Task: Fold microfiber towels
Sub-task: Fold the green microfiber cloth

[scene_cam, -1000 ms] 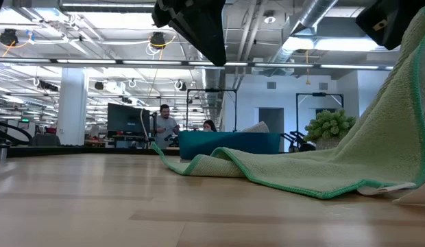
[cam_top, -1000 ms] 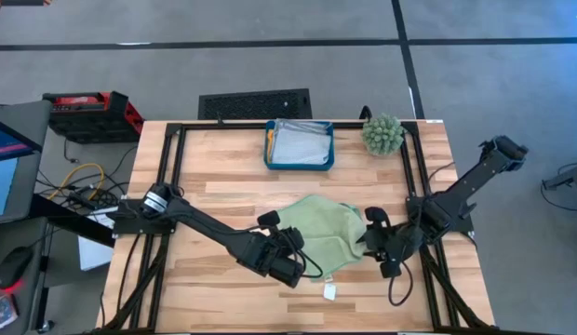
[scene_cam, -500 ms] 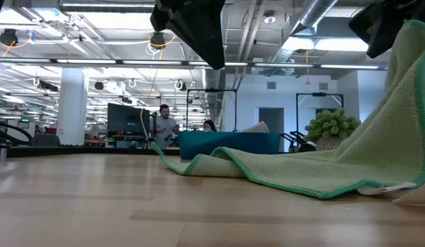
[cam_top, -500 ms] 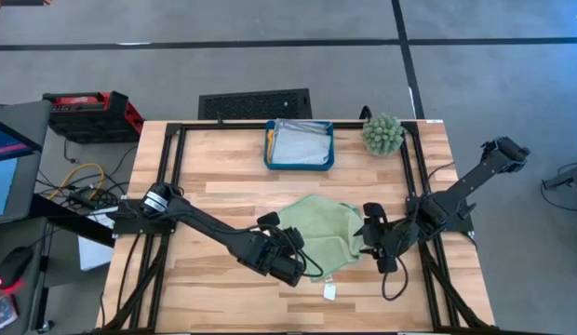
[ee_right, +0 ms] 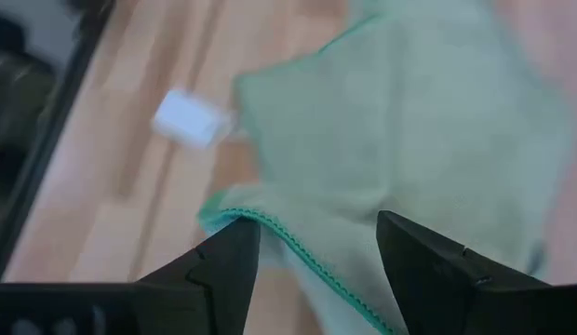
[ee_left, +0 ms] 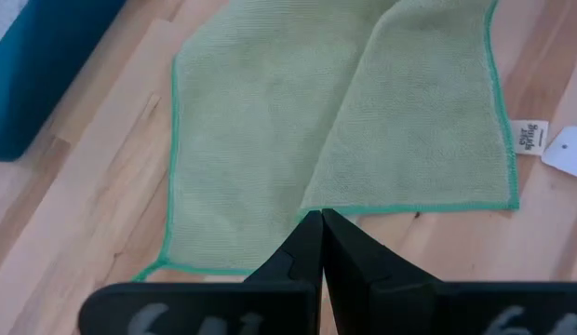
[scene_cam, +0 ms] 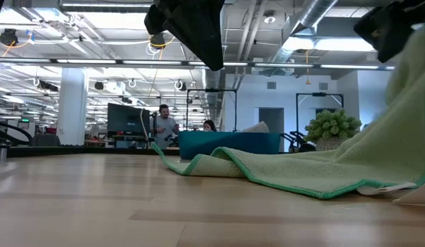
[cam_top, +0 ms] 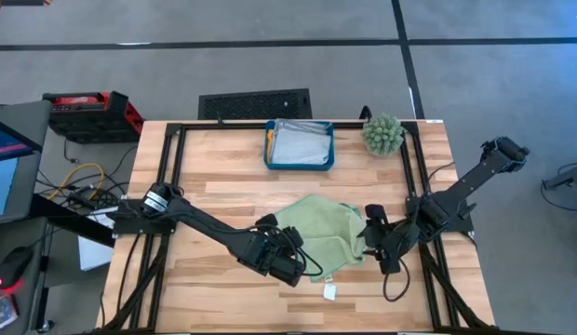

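Judging from how things lie, well short of finished: only partly folded, the light green towel (cam_top: 321,234) sprawls rumpled on the desk (cam_top: 223,200) near its front middle, one flap doubled over the rest, a white label (cam_top: 329,291) poking out at the front edge. Seen from the left wrist, lies in two overlapping layers with teal-stitched hems not lined up. Farther back, in the teal tray (cam_top: 269,158), rests pale grey-blue cloth (cam_top: 301,144), looking flat and already stowed; how many pieces there, impossible to say. No orange towel anywhere in view. Beside the tray, a spiky green plant (cam_top: 383,134), no part of the job.

Left gripper (ee_left: 321,223): fingers pressed together, nothing clearly between them, tips hovering above the near hem of the towel where the two layers meet. Right gripper (ee_right: 312,251): fingers spread wide, holding nothing, poised just above the towel's right corner with the stitched hem running between them. In the low view, right side of the towel rises in a slope toward that gripper. Likely left to do: squaring this fold, one more fold, then stowing.
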### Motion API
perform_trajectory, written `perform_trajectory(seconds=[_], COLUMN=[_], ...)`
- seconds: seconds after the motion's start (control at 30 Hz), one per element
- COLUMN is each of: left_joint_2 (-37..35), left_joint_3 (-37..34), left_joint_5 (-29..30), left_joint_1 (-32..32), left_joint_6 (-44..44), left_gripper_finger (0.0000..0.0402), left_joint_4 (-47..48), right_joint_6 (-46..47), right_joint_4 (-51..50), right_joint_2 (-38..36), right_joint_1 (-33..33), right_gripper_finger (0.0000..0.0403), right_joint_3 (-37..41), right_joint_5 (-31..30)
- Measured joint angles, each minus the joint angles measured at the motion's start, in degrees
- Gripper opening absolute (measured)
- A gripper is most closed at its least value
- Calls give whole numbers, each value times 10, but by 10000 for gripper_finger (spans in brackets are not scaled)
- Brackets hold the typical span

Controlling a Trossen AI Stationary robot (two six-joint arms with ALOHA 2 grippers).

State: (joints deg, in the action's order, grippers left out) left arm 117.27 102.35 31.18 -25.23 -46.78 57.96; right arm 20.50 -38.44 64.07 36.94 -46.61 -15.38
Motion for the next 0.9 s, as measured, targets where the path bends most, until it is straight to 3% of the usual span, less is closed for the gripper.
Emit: perform_trajectory(seconds=[0.2,0.57,0.9], left_joint_2=[0,0,1], left_joint_3=[0,-2,-106], left_joint_5=[-4,-4,-29], left_joint_1=[-2,-2,-1], left_joint_6=[0,9,165], left_gripper_finger=[0,0,0], left_joint_4=[0,-21,-249], right_joint_6=[-23,-40,-40], right_joint_4=[-68,-74,-74], right_joint_2=[0,0,0], right_joint_1=[24,36,36], right_gripper_finger=[240,240,240], right_joint_3=[0,0,0], right_joint_5=[126,84,76])
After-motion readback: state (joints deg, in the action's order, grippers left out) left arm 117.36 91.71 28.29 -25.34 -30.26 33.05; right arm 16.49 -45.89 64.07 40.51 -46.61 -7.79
